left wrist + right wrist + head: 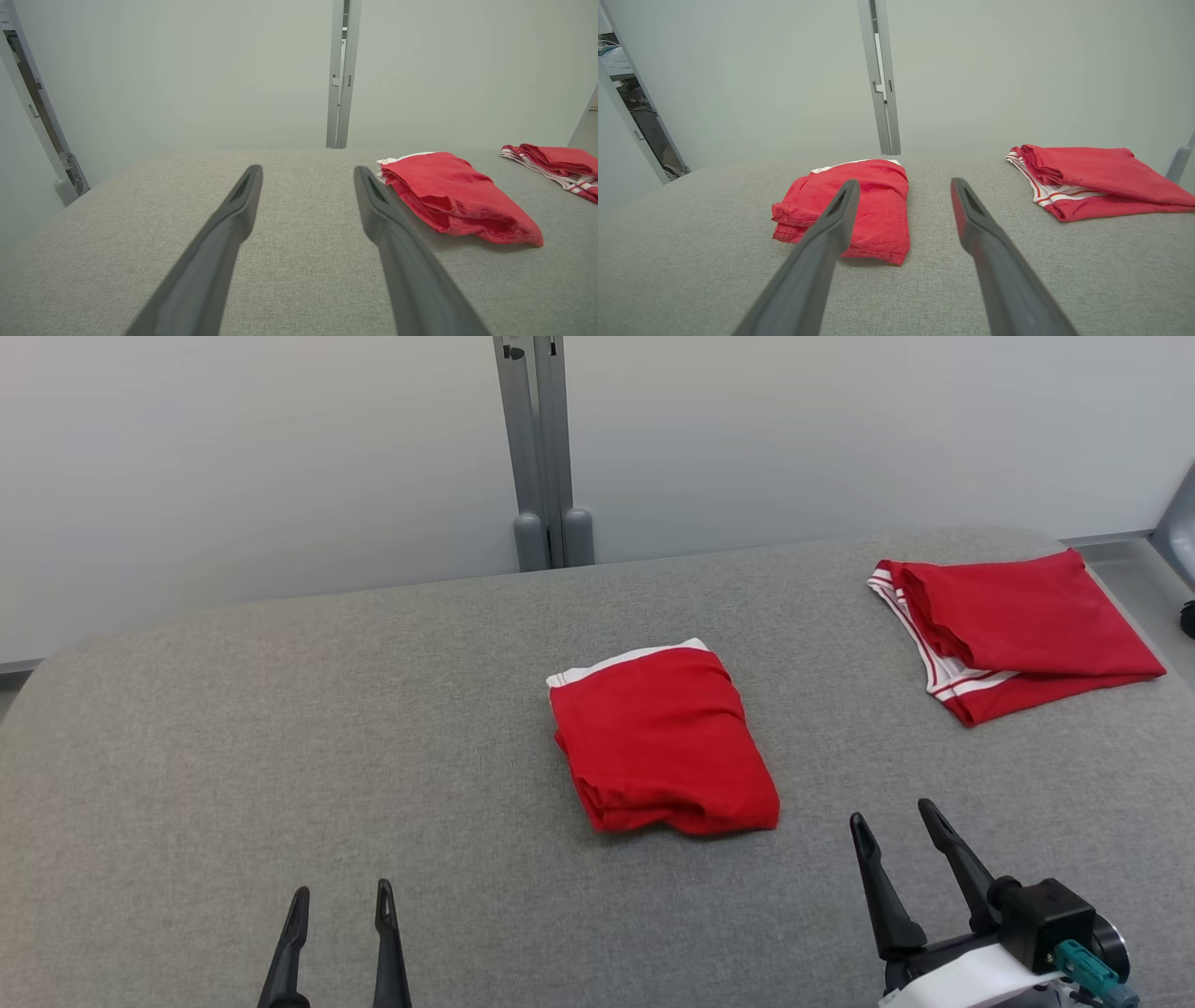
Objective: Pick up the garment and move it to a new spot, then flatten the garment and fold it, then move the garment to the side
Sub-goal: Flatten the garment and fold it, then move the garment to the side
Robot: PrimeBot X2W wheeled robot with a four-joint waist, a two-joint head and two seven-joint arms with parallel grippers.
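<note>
Now the red garment (663, 737) lies in the middle of the grey surface (280, 756). It is folded into a small thick square, with a white band (616, 663) along its far edge. A second garment (1018, 630), red with white stripes, lies at the far right, well apart from the first one. The left pincer (342, 889) hangs at the near left, away from the cloth. Its two dark fingers are spread wide with nothing between them. The right pincer (892, 812) sits at the near right, a little to the right of the garment and not touching it. It is wide open too and holds nothing. The folding looks done, so I think the job left is to move the garment to the side. The cloth looks soft, thin and light, so it should lift easily. But it is floppy, and I think the layers could slip apart and spoil the fold if only the top one is pinched. A good place to grab looks like the near edge, where the folds pile up thick. One finger should go under the whole pile, so that all the layers come up together. Using both pincers, one at each near corner, may keep it from drooping.
</note>
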